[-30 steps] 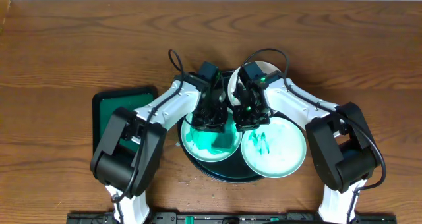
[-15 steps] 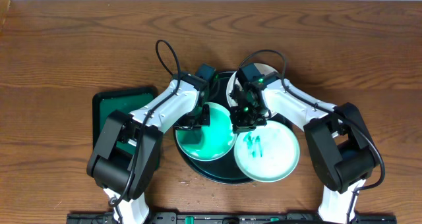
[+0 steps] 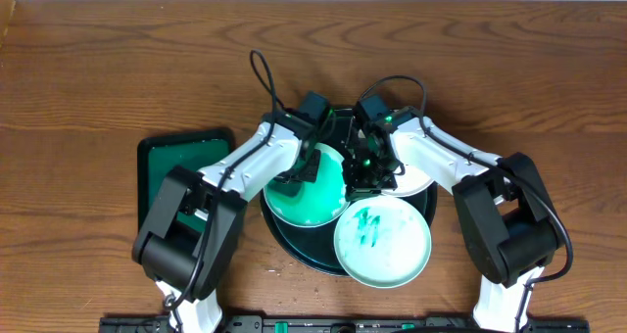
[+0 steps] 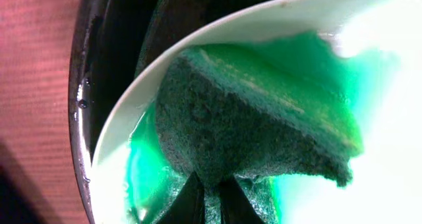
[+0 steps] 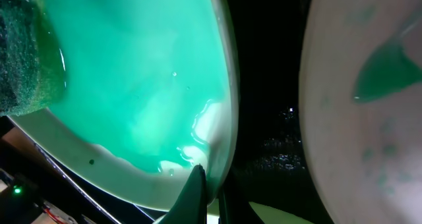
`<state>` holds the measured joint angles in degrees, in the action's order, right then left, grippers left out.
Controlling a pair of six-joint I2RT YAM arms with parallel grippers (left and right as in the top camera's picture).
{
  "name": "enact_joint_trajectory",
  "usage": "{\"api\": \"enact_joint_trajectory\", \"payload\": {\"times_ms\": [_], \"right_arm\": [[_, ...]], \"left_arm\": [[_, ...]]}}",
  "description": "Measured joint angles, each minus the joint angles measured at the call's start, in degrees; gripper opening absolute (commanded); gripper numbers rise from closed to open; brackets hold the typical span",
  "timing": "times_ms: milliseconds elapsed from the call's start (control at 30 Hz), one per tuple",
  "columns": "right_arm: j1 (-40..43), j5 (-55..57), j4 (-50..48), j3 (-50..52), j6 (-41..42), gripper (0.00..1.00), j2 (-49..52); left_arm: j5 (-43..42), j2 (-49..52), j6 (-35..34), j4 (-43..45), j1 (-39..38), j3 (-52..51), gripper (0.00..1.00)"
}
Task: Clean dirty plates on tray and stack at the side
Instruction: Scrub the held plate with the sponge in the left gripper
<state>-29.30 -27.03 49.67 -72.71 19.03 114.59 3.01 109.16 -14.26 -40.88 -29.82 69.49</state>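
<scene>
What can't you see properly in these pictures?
Overhead: the right arm covers much of the far round white plate; the left arm hides part of the rectangular green tray.
Left wrist: the dark green sponge hides the green-wet white plate beneath it.

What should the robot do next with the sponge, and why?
Probably slide the sponge across the green plate. The left claw is shut on the sponge, pressing it near the plate's edge, while the right claw pinches the rim to steady it. Green liquid covers most of the plate, so wiping looks unfinished.
</scene>
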Motion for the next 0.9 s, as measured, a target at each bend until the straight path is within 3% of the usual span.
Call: {"api": "enact_joint_trajectory", "payload": {"times_ms": [333, 900], "right_arm": [[0.09, 0.0, 0.0, 0.0, 0.11, 0.01, 0.0], [0.46, 1.64, 0.22, -0.31, 2.25, 0.01, -0.07]], "left_arm": [[3.65, 0.02, 1.29, 1.11, -4.5, -0.09, 0.07], [1.11, 0.26, 0.59, 7.58, -2.19, 0.17, 0.07]]}}
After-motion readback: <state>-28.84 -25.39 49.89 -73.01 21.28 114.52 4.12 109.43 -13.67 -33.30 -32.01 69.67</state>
